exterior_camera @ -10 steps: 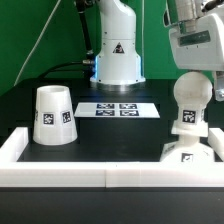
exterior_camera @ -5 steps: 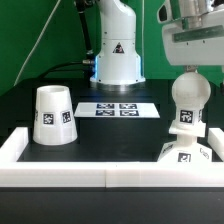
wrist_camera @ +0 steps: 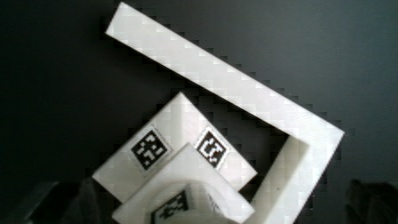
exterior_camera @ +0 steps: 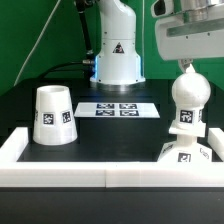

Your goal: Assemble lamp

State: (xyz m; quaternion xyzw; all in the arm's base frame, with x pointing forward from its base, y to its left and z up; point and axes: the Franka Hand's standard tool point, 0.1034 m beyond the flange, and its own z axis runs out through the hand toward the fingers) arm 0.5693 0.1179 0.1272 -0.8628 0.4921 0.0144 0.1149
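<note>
**Now the bulb stands on the base, gripper above it**

At the exterior view's left, the cone shade (exterior_camera: 52,115) stands wide end down on the black desk (exterior_camera: 110,135), well apart from the other lamp parts, two square tags facing the camera. Behind it, toward the desk's far edge, the marker board (exterior_camera: 118,109) lies flat in front of the big white robot pedestal (exterior_camera: 117,50). A white rail (exterior_camera: 70,178) runs along the near edge and turns up both sides. At the near right corner the angular base (exterior_camera: 184,152) sits against the rail, and the rounded bulb (exterior_camera: 188,102) stands upright on it. The gripper (exterior_camera: 188,63) hangs just above the bulb's top; its fingers are parted. The wrist view shows the tagged base (wrist_camera: 178,150) beside the rail's corner (wrist_camera: 302,150).
</note>
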